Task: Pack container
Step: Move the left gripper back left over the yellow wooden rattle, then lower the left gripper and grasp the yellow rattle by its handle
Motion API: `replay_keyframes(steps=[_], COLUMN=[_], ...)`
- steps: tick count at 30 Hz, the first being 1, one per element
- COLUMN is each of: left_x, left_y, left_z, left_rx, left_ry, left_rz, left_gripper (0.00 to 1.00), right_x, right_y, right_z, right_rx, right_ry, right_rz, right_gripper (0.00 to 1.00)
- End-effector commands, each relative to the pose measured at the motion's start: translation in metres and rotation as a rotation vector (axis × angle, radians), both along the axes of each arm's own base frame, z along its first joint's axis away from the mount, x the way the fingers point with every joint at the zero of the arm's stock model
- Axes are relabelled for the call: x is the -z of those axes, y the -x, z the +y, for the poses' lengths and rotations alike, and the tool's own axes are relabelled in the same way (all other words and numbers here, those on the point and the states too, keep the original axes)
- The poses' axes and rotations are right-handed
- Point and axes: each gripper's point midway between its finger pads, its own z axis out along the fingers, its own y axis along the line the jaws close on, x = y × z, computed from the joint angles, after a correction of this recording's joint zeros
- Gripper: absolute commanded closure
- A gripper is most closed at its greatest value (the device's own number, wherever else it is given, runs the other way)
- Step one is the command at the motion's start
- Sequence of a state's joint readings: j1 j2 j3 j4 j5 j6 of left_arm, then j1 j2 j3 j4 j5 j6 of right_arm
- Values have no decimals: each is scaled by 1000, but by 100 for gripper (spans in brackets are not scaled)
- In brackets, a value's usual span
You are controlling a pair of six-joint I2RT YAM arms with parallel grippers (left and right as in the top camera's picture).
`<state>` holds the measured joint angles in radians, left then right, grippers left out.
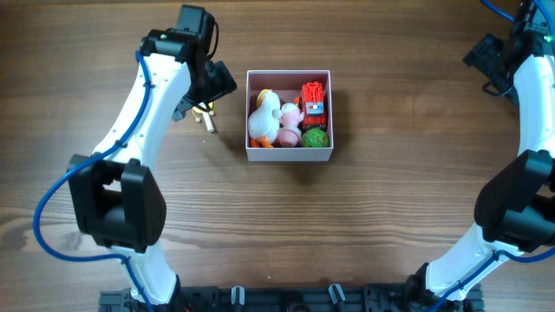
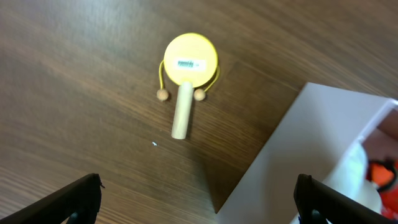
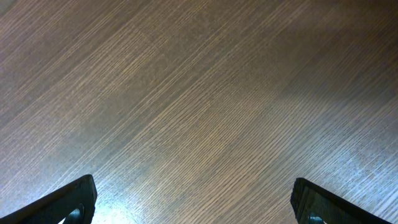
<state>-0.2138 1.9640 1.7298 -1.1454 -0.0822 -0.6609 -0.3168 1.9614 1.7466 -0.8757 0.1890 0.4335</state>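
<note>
- Looks like we're at the pick-up step for what seems to be the last loose toy. The left tool (image 2: 198,194) hovers over a little yellow rattle drum (image 2: 185,74), jaws spread wide and nothing between them.
- The rattle lies flat on the tabletop (image 1: 390,217), just beside the container's left wall, with its wooden handle pointing toward the wrist camera and two small beads on strings by the neck.
- My guess for the next move: come straight down, close on the handle or across the disc, lift, then swing over the wall and drop it in. The handle runs about crosswise to the jaw line, so it may not need much wrist twist.
- The right tool (image 3: 193,194) is wide open too, holding nothing, parked over bare wood far off at the right edge.
- The container (image 1: 290,155) sits mid-tabletop: a small square open box with thin white walls and a pinkish inside.
- It's already pretty full: a white plush duck (image 1: 264,117), a pink toy (image 1: 289,121), a red truck (image 1: 313,100) and a green ball (image 1: 314,137). Not much free floor left, so the rattle will probably end up on top of the pile.
</note>
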Motion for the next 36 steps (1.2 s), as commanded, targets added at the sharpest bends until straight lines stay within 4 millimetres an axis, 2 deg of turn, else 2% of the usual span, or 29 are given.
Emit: replay_keyframes(steps=[1, 9, 12, 20, 25, 28, 32, 36], left_x=[13, 36, 48, 50, 51, 56, 72, 77], left_y=[3, 7, 8, 4, 0, 2, 6, 7], left_z=[5, 10, 12, 24, 13, 9, 4, 5], left_rx=[-143, -139, -55, 2, 119, 129, 139, 138], left_ry=[4, -17, -26, 4, 75, 73, 68, 67], left_rz=[31, 100, 139, 145, 137, 149, 194, 209], left_gripper=[0, 0, 0, 1, 1, 1, 0, 0], right_x=[-5, -5, -5, -5, -5, -5, -5, -5], right_y=[2, 2, 2, 2, 2, 2, 2, 2], right_z=[-1, -1, -1, -1, -1, -1, -1, -1], right_rx=[18, 18, 18, 18, 18, 18, 18, 18], right_ry=[15, 15, 15, 15, 15, 15, 15, 15], right_rz=[-8, -8, -8, -8, -8, -8, -8, -8], right_gripper=[0, 0, 0, 0, 0, 0, 0, 0])
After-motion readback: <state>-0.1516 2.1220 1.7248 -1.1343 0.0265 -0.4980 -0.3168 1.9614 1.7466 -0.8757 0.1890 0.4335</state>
